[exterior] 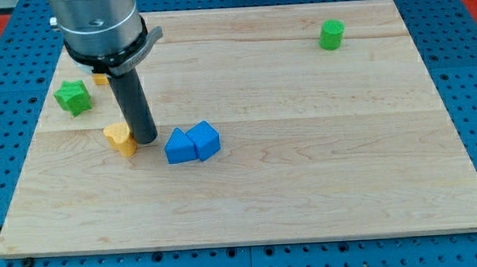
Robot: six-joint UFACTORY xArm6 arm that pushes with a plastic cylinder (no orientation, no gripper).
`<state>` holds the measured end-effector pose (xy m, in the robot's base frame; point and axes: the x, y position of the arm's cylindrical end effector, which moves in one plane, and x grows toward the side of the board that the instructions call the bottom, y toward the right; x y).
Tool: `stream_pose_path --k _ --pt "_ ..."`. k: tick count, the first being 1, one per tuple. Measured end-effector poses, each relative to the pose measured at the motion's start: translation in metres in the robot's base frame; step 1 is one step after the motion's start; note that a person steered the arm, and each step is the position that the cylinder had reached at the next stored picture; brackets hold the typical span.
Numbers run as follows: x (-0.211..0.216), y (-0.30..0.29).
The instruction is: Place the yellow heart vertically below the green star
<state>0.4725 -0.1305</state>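
The yellow heart lies on the wooden board at the view's left. The green star sits above it and further left, near the board's left edge. My tip is down on the board, touching or nearly touching the heart's right side. The heart is lower than the star and offset to its right.
Two blue blocks sit touching each other just right of my tip. A green cylinder-like block stands near the view's top right. A small yellow-orange block is partly hidden behind the arm's body, right of the star.
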Motion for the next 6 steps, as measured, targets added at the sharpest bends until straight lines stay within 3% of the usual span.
stream_pose_path --k 4,6 --pt "0.025 -0.059" --pt "0.017 -0.089"
